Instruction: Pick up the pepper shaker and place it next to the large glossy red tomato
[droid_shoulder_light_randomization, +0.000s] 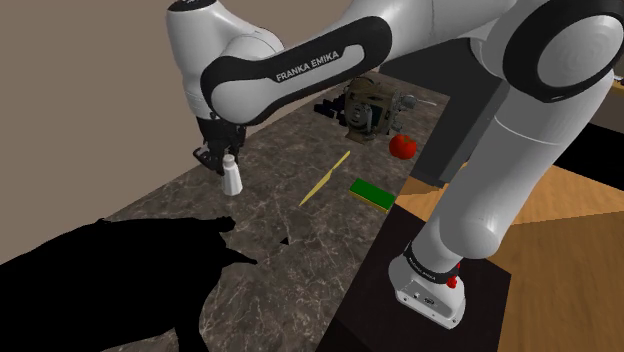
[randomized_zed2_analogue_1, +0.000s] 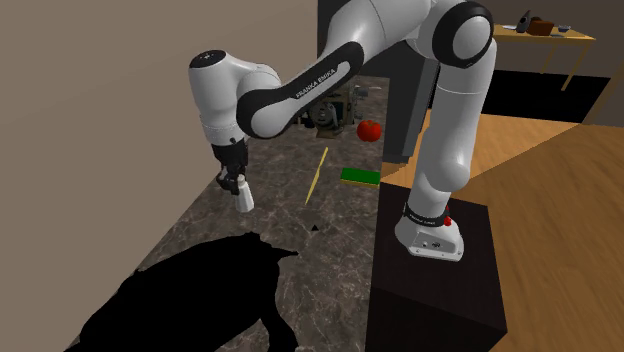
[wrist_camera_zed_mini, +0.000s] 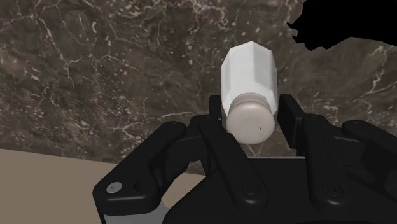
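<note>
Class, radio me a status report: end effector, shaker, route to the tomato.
End effector shut on white shaker. Tomato across the counter. Yellow stick, green block lie between.

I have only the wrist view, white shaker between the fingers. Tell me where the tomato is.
Observer: In the shoulder view the red tomato sits well up and right of the pepper shaker, near the edge of the counter.
Operator: Name what lies between.
Observer: A thin yellow stick, and nearer the edge a flat green block.
Operator: Say what neighbours the tomato.
Observer: A bulky dark object stands just left of it in that view.
</note>
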